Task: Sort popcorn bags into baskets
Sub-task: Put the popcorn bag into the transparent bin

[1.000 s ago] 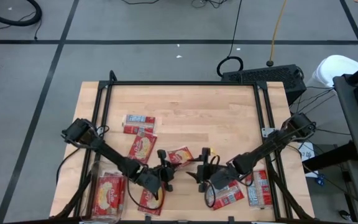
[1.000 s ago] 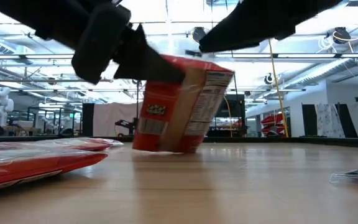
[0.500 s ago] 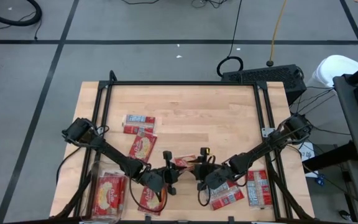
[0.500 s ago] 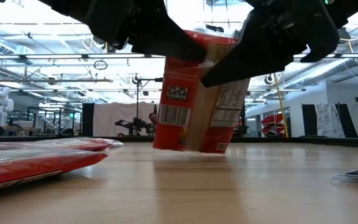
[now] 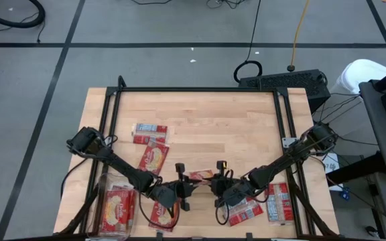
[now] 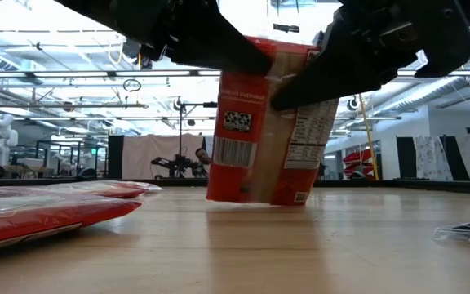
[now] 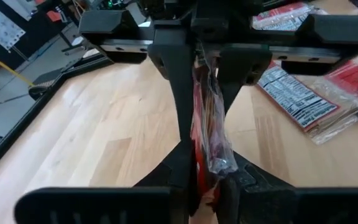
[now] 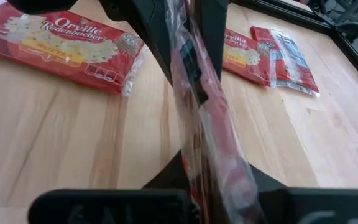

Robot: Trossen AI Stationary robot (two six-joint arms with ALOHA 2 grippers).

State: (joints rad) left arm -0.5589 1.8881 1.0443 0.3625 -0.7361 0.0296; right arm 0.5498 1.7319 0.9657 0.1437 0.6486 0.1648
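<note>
One red popcorn bag (image 6: 263, 131) stands upright on edge near the middle of the table's near side, back side toward the low view. My left gripper (image 5: 190, 181) comes at it from the table's left and is shut on it. My right gripper (image 5: 214, 181) comes from the right and is shut on the same bag (image 5: 202, 175). Other popcorn bags lie flat: two at the left middle (image 5: 150, 132) (image 5: 153, 158), one near the front edge (image 5: 163, 214), and two at the near right (image 5: 246, 209) (image 5: 280, 202). A see-through basket (image 5: 102, 201) at the near left holds more than one bag (image 5: 118, 204). My left gripper pinches the bag's upper left corner (image 6: 237, 59) between its two fingers (image 7: 182, 168), one on each flat face. The fingers slant down from the table's left. The bag stands upright with its lower edge (image 6: 251, 198) at the table top; whether it touches I cannot tell. My right gripper pinches the bag's upper right edge (image 6: 304, 82) between its two fingers (image 8: 166, 180), one on each flat face. It slants down from the table's right, opposite the left gripper. The bag (image 8: 197, 93) runs upright between both grippers.
Bare wood lies across the table's far half and in front of the held bag. A black frame rail (image 5: 200, 90) runs along the far edge. Two flat bags (image 6: 47, 208) lie close at the left in the low view.
My right gripper has moved in toward the bag and shut on its upper right edge. My left gripper has carried the bag a little toward the right and near edges. The bag has turned from tilted to upright.
</note>
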